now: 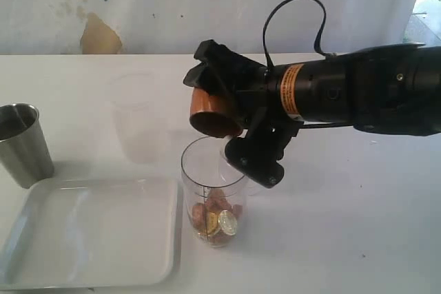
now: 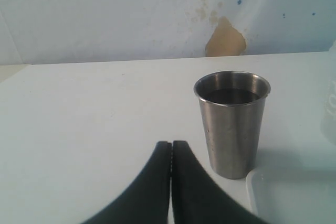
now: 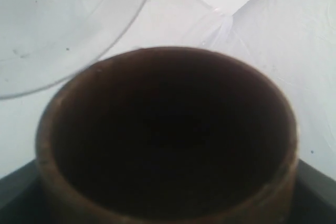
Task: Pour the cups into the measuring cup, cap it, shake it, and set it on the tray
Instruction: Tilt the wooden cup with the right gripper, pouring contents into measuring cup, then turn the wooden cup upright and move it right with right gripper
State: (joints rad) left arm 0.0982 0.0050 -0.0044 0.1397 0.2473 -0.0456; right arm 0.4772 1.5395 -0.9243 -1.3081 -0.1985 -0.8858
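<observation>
Tipping over the job, the exterior view shows the right tool (image 1: pixel 226 111) clamped across the wall of the small rounded brown wooden cup (image 1: pixel 209 109), mouth angled down just above the rim of the tall clear cylindrical plastic measuring cup with its black printed scale (image 1: pixel 207 184). That measuring cup stands on the white surface (image 1: pixel 358 225) with a heap of copper and gold coins (image 1: pixel 215 222) at its bottom. The flat white rectangular tray (image 1: pixel 41 239) lies just beside it at nine o'clock, and the tapered stainless-steel tumbler (image 1: pixel 24 144) stands at the tray's eleven o'clock. I judge the measuring cup thin-walled, slick and bottom-heavy with coins. It is best taken around mid-wall, leaving the rim free for a cap.

From the left wrist, the left tool (image 2: pixel 171 153) is closed on nothing, its two black fingers pressed together. The tumbler (image 2: pixel 232 124) stands upright close ahead, next to a corner of the tray (image 2: pixel 283 198). Its inside looks dark, and what it holds I cannot tell. Smooth, tapered steel will likely slip, so a firm squeeze across its upper wall seems wise.

From the right wrist, the wooden cup (image 3: pixel 168 135) fills the view, its inside apparently empty. It looks stiff, light and not slippery. A clear curved edge (image 3: pixel 68 30) beyond it is probably the measuring cup's rim.
</observation>
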